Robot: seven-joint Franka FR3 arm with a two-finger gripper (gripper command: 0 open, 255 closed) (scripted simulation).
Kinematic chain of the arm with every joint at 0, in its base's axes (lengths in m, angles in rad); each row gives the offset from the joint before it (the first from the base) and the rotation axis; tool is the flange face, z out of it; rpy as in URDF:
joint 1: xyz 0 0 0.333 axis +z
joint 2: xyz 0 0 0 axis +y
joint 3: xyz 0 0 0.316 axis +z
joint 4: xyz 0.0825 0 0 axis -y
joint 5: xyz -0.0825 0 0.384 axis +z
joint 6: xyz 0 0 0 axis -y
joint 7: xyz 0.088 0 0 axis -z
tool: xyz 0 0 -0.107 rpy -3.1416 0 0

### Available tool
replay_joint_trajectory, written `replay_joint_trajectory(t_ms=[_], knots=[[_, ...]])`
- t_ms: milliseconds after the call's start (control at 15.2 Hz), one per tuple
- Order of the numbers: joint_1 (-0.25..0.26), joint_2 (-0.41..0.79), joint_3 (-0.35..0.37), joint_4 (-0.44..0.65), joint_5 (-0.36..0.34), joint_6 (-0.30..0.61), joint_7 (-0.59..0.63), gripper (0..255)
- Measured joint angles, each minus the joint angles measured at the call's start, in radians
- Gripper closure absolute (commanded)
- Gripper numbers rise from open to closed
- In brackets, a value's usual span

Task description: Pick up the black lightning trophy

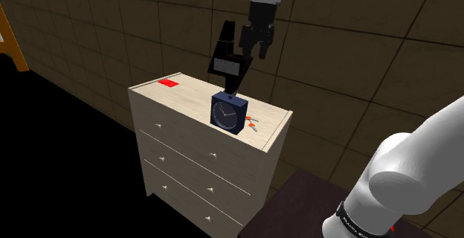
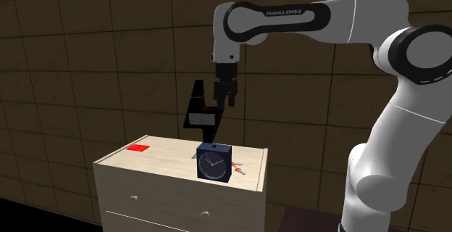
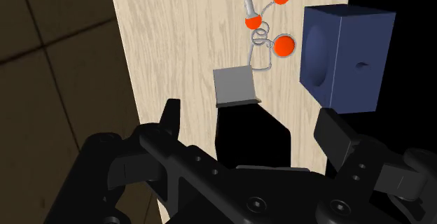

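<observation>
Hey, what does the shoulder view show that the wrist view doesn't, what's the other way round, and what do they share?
The shoulder view adds the red card at one corner of the dresser, the drawer fronts and the blue clock seen from its dial side. The wrist view adds the clock's dial-less sides, one with a round hollow. Shared: the black trophy, the clock, the orange-headed keys and the dresser's pale wooden top.

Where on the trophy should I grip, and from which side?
Probably the wide black upper part, from above: the trophy tapers to a thin lower end close behind the clock, so a low side approach looks crowded.
</observation>
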Motion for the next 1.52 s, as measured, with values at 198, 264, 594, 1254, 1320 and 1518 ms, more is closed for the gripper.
replay_joint_trajectory(t_ms=[198,264,594,1254,1320,1518], knots=[[0.003,0.128,0.021,0.168,-0.015,-0.040,0.035,0],[0.005,0.150,0.025,0.203,-0.018,-0.052,0.045,0],[0.006,0.151,0.028,0.155,-0.018,-0.004,0.049,0],[0.006,0.138,0.027,0.097,-0.017,0.045,0.048,255],[0.006,0.138,0.027,0.097,-0.017,0.045,0.048,255],[0.006,0.139,0.028,0.098,-0.017,0.045,0.048,255]])
